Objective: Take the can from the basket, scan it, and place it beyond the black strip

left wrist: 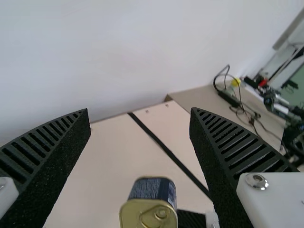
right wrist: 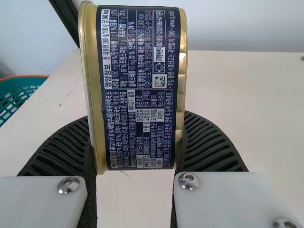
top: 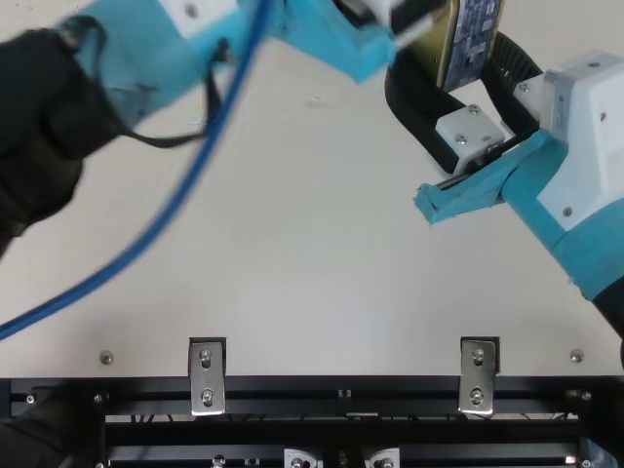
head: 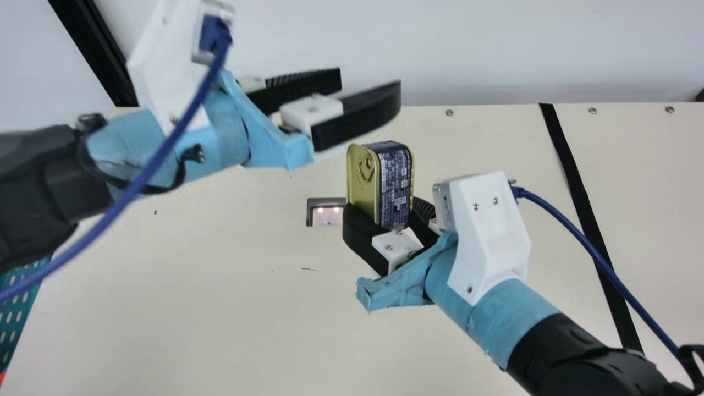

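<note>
Right wrist view shows the can (right wrist: pixel 137 57) clasped by its lower part between the ribbed fingers of my right gripper (right wrist: pixel 137 116), its printed side towards that camera. In the main view I hold it upright above the middle of the table (head: pixel 220 308), towards the far edge, beside the scanner window (head: pixel 326 213) as seen there; how high, I cannot tell. My left gripper (head: pixel 369 88) is spread wide and grips nothing, near the can on the far-edge side. I judge the step in hand to be scanning: I should turn a coded face squarely to the window, tilting from the wrist with a firm, even hold, and pause over the glass. If only the lid faces it, the read may fail. My left fingers should draw back leftwards first, lest they knock the can's top. Then the way runs right, over the black strip (head: pixel 583 209), which slants from the far edge towards the near right corner; setting down well inside the right edge seems safest.
</note>
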Action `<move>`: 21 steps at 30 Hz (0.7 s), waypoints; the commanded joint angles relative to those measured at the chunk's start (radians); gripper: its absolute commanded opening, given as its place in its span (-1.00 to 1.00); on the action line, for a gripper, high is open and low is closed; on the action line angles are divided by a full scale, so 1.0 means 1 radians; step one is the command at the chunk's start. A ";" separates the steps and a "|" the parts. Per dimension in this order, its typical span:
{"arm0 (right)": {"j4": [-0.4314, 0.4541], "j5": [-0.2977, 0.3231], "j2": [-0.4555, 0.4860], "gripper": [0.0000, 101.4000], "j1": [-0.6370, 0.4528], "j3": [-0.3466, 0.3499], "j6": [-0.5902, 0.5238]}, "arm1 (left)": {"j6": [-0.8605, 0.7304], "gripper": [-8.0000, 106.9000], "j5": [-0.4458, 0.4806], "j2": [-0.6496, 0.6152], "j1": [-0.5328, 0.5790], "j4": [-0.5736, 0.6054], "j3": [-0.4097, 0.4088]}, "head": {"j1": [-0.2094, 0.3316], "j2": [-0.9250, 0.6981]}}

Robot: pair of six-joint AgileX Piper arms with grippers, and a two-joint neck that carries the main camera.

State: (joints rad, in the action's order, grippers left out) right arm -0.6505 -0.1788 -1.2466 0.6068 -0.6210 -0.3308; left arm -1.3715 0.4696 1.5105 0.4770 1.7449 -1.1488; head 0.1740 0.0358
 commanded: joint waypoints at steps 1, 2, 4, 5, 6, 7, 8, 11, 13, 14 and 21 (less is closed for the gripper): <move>0.000 0.000 0.000 -1.00 0.000 0.000 0.000 | 0.015 0.71 -0.012 -0.017 -0.009 0.000 0.003 | 0.010 0.000; 0.000 0.000 0.000 -1.00 0.000 0.000 0.000 | 0.015 0.71 -0.020 -0.026 -0.014 0.000 0.010 | 0.010 0.000; 0.000 0.000 0.000 -1.00 0.000 0.000 0.000 | 0.009 0.71 -0.033 -0.047 -0.022 0.000 0.034 | 0.010 0.000; 0.000 0.000 0.000 -1.00 0.000 0.000 0.000 | 0.003 0.71 -0.039 -0.059 -0.027 0.000 0.053 | 0.010 0.000; 0.000 0.000 0.000 -1.00 0.000 0.000 0.000 | -0.003 0.71 -0.045 -0.071 -0.030 0.000 0.072 | 0.010 0.000; 0.000 0.000 0.000 -1.00 0.000 0.000 0.000 | -0.010 0.71 -0.050 -0.083 -0.033 0.000 0.092 | 0.010 0.000; 0.000 0.000 0.000 -1.00 0.000 0.000 0.000 | -0.019 0.71 -0.057 -0.097 -0.036 0.000 0.115 | 0.010 0.000; 0.000 0.000 0.000 -1.00 0.000 0.000 0.000 | -0.042 0.71 -0.074 -0.142 -0.048 0.000 0.186 | 0.010 0.000; 0.000 0.000 0.000 -1.00 0.000 0.000 0.000 | -0.055 0.71 -0.088 -0.173 -0.057 0.000 0.232 | 0.010 0.000; 0.000 0.000 0.000 -1.00 0.000 0.000 0.000 | -0.060 0.71 -0.094 -0.190 -0.062 0.000 0.255 | 0.010 0.000; 0.000 0.000 0.000 -1.00 0.000 0.000 0.000 | 0.007 0.71 -0.121 -0.325 -0.118 -0.090 0.387 | 0.010 0.000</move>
State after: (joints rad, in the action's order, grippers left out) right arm -0.6505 -0.1788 -1.2466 0.6068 -0.6210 -0.3308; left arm -1.3858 0.3490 1.2186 0.3687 1.6786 -0.7982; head 0.1740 0.0358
